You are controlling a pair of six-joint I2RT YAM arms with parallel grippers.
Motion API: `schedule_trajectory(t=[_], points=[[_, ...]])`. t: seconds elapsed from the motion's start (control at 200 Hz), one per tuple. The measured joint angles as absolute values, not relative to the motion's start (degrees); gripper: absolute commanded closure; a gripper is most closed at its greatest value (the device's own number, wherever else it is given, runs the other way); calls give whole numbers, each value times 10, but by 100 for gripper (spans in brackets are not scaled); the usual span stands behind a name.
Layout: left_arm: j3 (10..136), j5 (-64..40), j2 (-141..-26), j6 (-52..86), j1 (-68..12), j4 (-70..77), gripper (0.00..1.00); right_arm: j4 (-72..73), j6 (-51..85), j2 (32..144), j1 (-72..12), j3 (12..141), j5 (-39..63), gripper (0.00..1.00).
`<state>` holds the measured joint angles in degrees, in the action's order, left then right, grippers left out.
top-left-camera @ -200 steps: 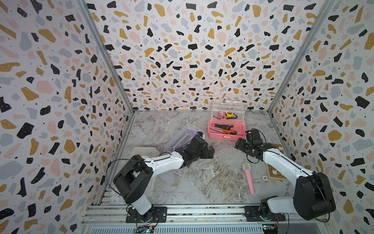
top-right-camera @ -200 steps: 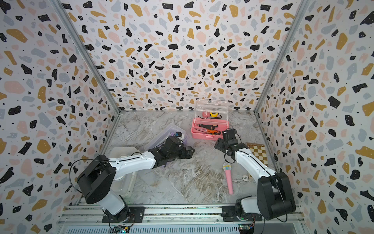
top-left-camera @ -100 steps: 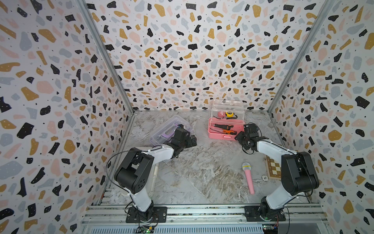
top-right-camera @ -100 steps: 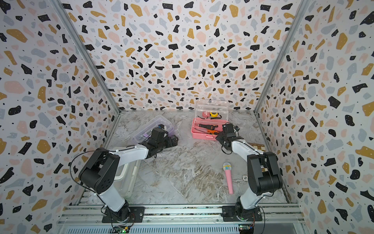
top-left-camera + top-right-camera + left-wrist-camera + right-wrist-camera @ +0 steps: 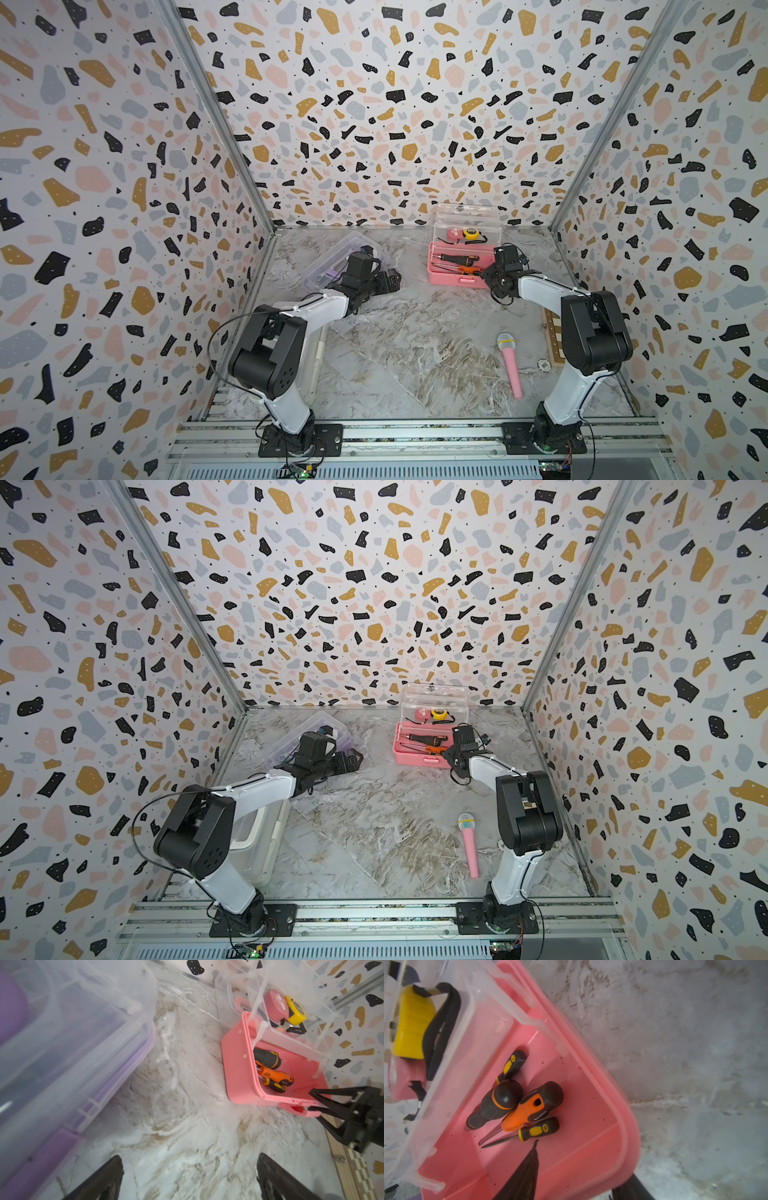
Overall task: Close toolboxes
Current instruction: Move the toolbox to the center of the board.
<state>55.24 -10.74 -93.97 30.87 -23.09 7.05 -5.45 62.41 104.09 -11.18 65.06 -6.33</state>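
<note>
Pink toolbox (image 5: 460, 271) sits at the back of the table near the rear wall, clear lid (image 5: 465, 224) standing upright, screwdrivers (image 5: 517, 1105) inside. Right gripper (image 5: 311, 1100) straddles its front corner rim, one finger inside, one outside, jaws part-open, grip unclear, probably bracing the base. Left gripper (image 5: 189, 1176) hangs wide apart, empty, beside the purple toolbox (image 5: 340, 262), whose lid looks down.
</note>
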Motion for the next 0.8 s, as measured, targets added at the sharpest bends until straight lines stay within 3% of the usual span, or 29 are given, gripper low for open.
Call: schedule_trajectory(t=[0.205,0.501,0.801], points=[[491,-126,-816,309,-231,41,1,-48,641,1046,-104,660,-75,69],[417,-114,-653,309,-231,-15,1,1,628,1016,-77,610,-66,77],[354,-100,-607,340,-231,-30,1,-17,530,947,-67,547,-19,87]])
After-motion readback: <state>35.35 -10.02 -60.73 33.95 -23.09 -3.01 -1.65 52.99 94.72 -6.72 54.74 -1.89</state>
